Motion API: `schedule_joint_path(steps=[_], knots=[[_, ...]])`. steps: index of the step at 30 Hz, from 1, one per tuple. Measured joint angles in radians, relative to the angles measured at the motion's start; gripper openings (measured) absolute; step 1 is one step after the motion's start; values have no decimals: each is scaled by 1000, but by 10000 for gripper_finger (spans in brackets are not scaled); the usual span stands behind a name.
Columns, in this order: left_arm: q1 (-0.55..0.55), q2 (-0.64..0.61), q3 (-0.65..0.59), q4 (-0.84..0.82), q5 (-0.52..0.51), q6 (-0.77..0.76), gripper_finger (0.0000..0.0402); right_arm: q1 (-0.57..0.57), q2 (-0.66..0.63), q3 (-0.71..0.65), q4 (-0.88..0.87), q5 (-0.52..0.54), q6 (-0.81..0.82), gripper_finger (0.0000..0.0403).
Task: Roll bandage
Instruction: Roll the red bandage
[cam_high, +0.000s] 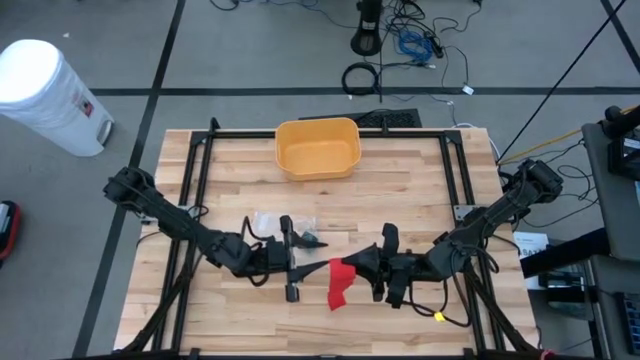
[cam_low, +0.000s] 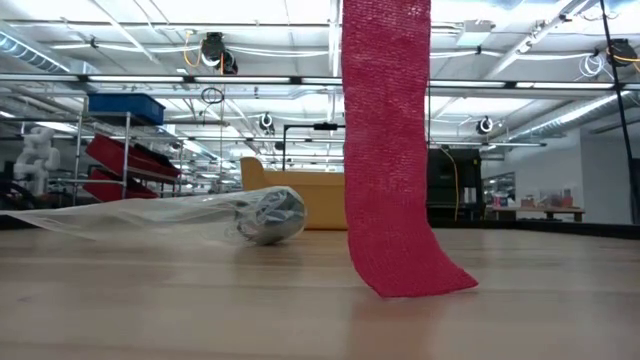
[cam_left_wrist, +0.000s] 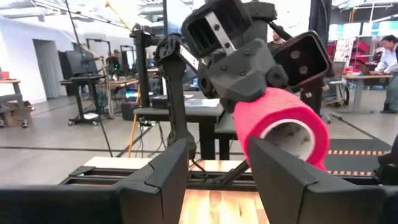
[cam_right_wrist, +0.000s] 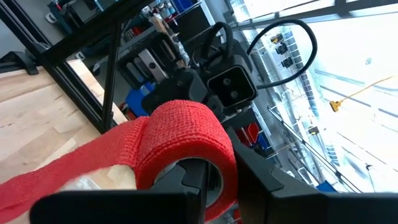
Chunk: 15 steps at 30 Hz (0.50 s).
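both grippers meet in front of the yellow bin (cam_high: 318, 147): your right gripper (cam_high: 372, 262) clamps the red bandage roll (cam_right_wrist: 186, 146) aloft so its tail unwinds tableward; left gripper (cam_high: 291, 262) waits, jaws apart.

No legible text, labels, brand marks, numbers or signs in any view. White bin (cam_high: 45, 92) carries a small red-and-blue sticker; its print cannot be read. Nothing readable elsewhere on table or background.
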Motion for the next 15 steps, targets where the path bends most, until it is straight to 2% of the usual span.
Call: schedule_joint_path(steps=[10, 15], knots=[[-2, 49, 55, -6, -9, 5, 176, 3, -2, 1, 2, 2, -4, 50], [-12, 49, 56, -12, -21, 8, 176, 15, 0, 1, 1, 46, -34, 50]])
